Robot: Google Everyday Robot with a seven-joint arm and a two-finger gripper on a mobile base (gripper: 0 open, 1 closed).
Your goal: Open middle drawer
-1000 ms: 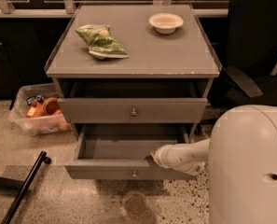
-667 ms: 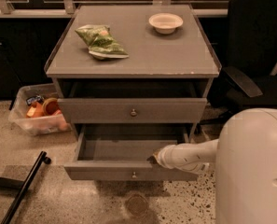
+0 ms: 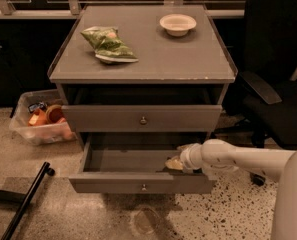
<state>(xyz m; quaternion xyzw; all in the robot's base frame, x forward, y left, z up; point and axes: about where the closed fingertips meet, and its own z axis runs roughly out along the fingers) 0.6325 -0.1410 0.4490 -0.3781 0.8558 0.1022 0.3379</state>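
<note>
Presently the middle drawer (image 3: 108, 184) stands pulled well out from the cabinet. It is grey, wide and shallow, with a flat front carrying one small round metal knob (image 3: 144, 187) at centre. Its bare grey floor is exposed, with nothing seen lying in it. It sits directly below the upper drawer (image 3: 103, 119), whose front projects slightly and shows a dark gap under the counter (image 3: 153, 59).

The gripper (image 3: 175, 163) is inside the middle drawer at its right end, just behind the front panel and to the right of and above the knob, apart from it. The gripper is parted wide; whether it touches the panel cannot be told. The white arm (image 3: 238, 159) reaches in from the right, crossing over the drawer's right side wall.

Edges and room:
- The drawer front overhangs speckled floor, with open floor ahead of it.
- To the left, a clear plastic bin (image 3: 38, 129) sits on the floor near the cabinet, and a black pole (image 3: 28, 204) lies further forward.
- To the right, a black office chair (image 3: 278, 84) stands near the cabinet, behind the arm.
- On the counter, a green snack bag (image 3: 108, 44) and a pale bowl (image 3: 178, 24) rest well apart from each other.
</note>
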